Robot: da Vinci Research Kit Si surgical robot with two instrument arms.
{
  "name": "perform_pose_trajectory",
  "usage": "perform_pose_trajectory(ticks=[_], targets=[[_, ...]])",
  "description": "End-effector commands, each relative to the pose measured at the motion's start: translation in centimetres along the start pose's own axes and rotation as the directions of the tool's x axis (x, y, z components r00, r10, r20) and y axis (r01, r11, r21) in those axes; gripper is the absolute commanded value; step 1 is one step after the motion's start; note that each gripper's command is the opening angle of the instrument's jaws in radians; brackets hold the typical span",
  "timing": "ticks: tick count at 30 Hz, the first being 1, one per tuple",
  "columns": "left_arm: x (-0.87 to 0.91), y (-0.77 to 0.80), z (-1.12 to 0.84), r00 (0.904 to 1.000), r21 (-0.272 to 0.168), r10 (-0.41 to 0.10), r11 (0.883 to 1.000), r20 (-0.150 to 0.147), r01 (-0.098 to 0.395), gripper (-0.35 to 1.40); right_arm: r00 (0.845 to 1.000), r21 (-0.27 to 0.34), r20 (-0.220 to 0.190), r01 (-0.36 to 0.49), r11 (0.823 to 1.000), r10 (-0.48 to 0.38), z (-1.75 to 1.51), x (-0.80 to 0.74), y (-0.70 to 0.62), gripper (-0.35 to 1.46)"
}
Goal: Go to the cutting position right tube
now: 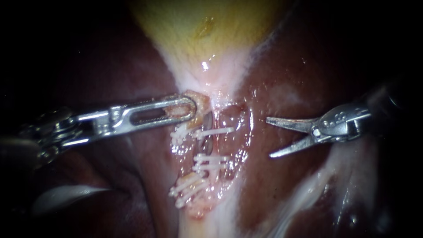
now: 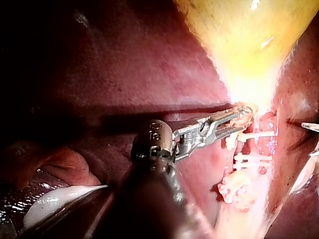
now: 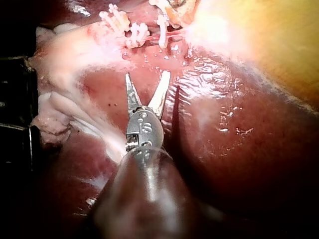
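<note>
Clips (image 1: pixel 213 131) cross the right tube (image 1: pixel 219 145) at the endoscope view's centre; the bare stretch between the upper clip and the lower pair looks like your target. Your left instrument (image 1: pixel 190 107), in from 9 o'clock, has its end effector clenched on pale tissue (image 1: pixel 200 101) at the tube's upper end. Bring your right instrument (image 1: pixel 269 137), at 3 o'clock with its end effector released and touching nothing, toward 9 o'clock, blades straddling that gap squarely, clear of every clip.
</note>
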Motion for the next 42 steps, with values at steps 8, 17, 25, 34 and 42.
perform_pose_trajectory(ticks=[8,17,25,34,42], targets=[[-0.19,-0.13,-0.21,0.9999,0.012,-0.011,1.000,-0.011,0.011,-0.35,1.000,0.001,-0.001,-0.001,1.000,0.001,0.02,0.01,0.01,1.45],[-0.52,-0.45,-0.62,0.9989,0.041,-0.027,0.999,0.038,0.025,-0.35,0.999,0.013,-0.008,-0.049,0.999,0.049,0.04,0.06,-0.02,1.45],[-0.52,-0.55,-0.64,0.9985,0.044,-0.025,0.999,0.049,0.023,-0.35,0.993,0.018,-0.012,-0.113,0.993,0.114,0.07,0.11,-0.07,1.45],[-0.46,-0.57,-0.61,0.9985,0.045,-0.023,0.999,0.050,0.020,-0.35,0.947,0.113,0.019,-0.321,0.940,0.321,0.21,0.22,-0.21,1.43],[-0.43,-0.62,-0.60,0.9987,0.050,-0.022,0.999,0.046,0.020,-0.35,0.862,0.183,0.121,-0.507,0.842,0.492,0.41,0.23,-0.27,1.41]])
